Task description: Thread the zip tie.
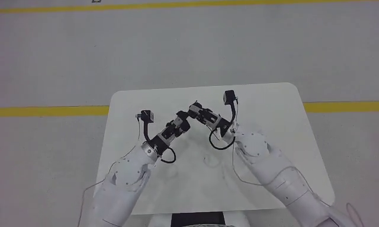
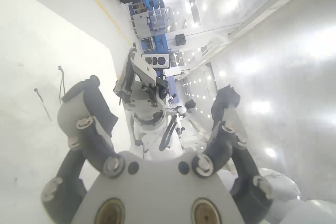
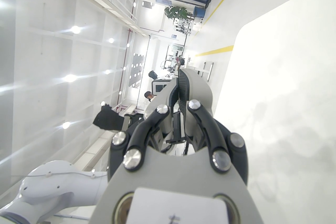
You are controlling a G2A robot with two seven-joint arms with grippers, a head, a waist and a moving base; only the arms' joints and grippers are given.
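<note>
**Grippers over the back part of the table, near its back edge**

The left gripper (image 2: 160, 88) is hanging with fingers spread; the right gripper (image 3: 181, 75), to its right, is pressing its fingers together. Zip ties (image 2: 42, 104) are lying on the table (image 1: 266, 108) near the left gripper

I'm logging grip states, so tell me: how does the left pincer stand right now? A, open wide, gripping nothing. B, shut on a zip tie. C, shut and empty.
A: the left pincer has its fingers far apart, and a zip tie lies loose on the table.
</note>
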